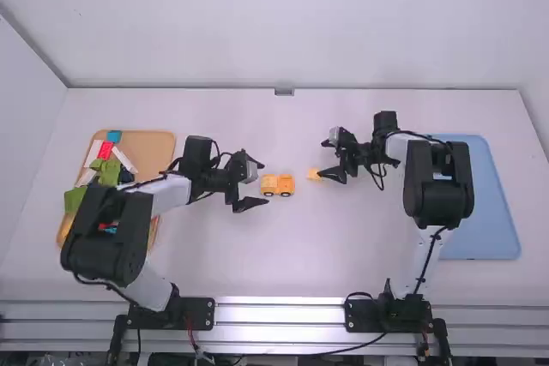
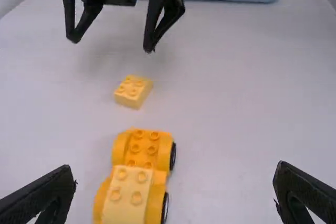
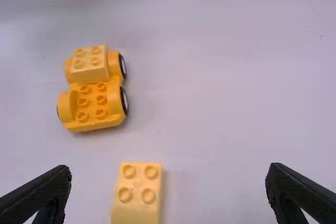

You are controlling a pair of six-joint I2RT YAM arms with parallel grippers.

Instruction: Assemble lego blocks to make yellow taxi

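Orange-yellow, wheeled, studded car base [image 3: 98, 123]: smooth plastic, softly shiny to my eye.
Loose pale yellow rectangular block [image 3: 137, 203]: smooth plastic, faint sheen.
Flat white table [image 1: 283, 255]: smooth, matt.
Blue rectangular tray [image 1: 493, 212]: smooth, matt, plastic-looking.
Long silver rail [image 1: 279, 313]: metal, glossy.
My left black two-finger gripper [image 1: 265, 183]: matt.
My right black two-finger gripper [image 1: 322, 159]: matt.

Soft, even light is filling the high view, and the white table [image 1: 283, 267] is looking bright. Glare is whitening the metal rail [image 1: 279, 314] along the near edge. In the left wrist view, a faint shadow is spreading beyond the small yellow block [image 2: 133, 92], whose edges are blurring slightly. Pale, soft-edged shading is lying beside the toy car [image 3: 95, 95].
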